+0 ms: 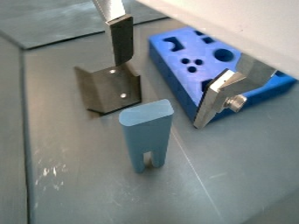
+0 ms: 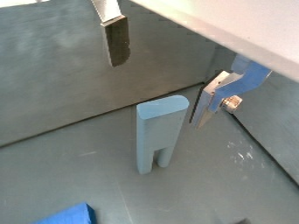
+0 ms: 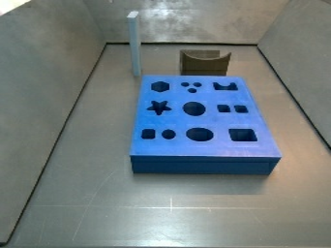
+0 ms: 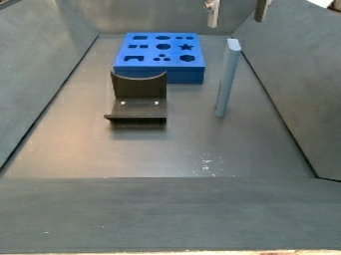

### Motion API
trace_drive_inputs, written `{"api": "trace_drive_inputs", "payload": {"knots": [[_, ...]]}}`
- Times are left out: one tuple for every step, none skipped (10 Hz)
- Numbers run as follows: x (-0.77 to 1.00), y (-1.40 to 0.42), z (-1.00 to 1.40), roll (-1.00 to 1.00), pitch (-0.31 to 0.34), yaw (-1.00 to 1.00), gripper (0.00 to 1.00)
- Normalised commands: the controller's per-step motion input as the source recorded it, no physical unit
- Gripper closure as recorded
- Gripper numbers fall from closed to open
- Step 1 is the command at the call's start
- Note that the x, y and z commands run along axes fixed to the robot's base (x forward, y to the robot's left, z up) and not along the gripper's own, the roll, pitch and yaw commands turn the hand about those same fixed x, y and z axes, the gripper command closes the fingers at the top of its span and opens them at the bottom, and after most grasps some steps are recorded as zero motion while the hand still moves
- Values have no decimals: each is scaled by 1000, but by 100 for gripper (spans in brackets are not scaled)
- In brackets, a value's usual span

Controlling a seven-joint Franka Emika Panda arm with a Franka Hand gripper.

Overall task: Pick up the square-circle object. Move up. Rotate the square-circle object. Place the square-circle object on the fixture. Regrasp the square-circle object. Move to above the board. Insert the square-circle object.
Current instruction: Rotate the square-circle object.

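I see the board [image 3: 203, 124] lying flat on the grey floor, a thick bright-blue square slab. Its top carries rows of cut-outs, among them a star, several circles and squares. Behind the board, at its far edge and toward the right half, stands the fixture [image 3: 203, 62], a small dark open bracket of thin plates with a curved top edge; I cannot tell whether it touches the board. Beyond the board's far left corner the square-circle object [image 3: 134, 44] stands upright on the floor, a slim pale blue-grey peg, apart from the fixture. I do not see the gripper anywhere above the board here.
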Motion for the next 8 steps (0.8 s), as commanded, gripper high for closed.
{"api": "trace_drive_inputs", "payload": {"knots": [[15,1,-14,1,-1,1000,0],[15,0,-14,1,-1,1000,0],[15,0,-14,1,-1,1000,0],[16,0,-14,1,-1,1000,0],[16,0,-14,1,-1,1000,0],[16,0,-14,1,-1,1000,0],[16,0,-14,1,-1,1000,0],[16,-1,-14,1,-1,1000,0]]}}
